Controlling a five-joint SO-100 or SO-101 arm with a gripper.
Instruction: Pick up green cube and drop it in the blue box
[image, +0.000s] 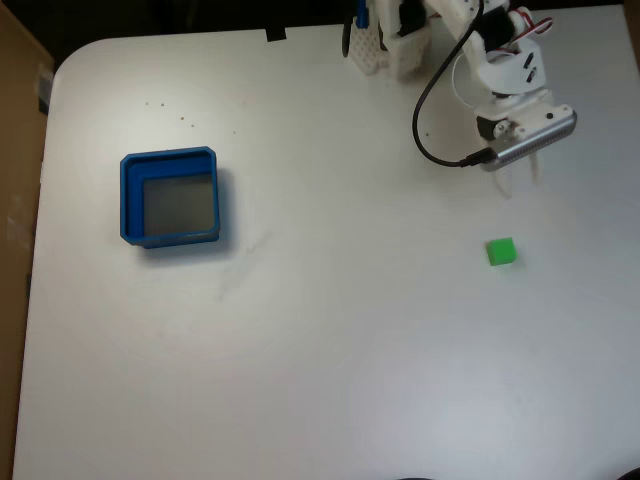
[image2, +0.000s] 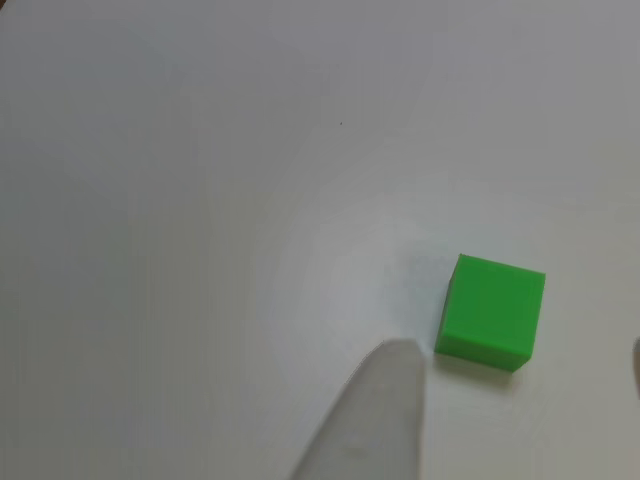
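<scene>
Now the white table (image: 300, 380) is filling most of the fixed view, and everything is lying on it. The blue box (image: 127, 195) is sitting on the left part of the table, with its grey floor showing bare. The white arm (image: 505, 70) is reaching down from the top right corner, and a black cable (image: 425, 110) is hanging in a loop beside it. The gripper (image: 522, 175) is pointing toward the green cube (image: 501, 251), which is resting on the table near it, well apart from the box. In the other view the cube (image2: 491, 311) is lying just beside the tip of one pale finger (image2: 375, 420), not touching it. The second finger is barely showing at the right edge, so the fingers are standing wide apart, holding nothing.
</scene>
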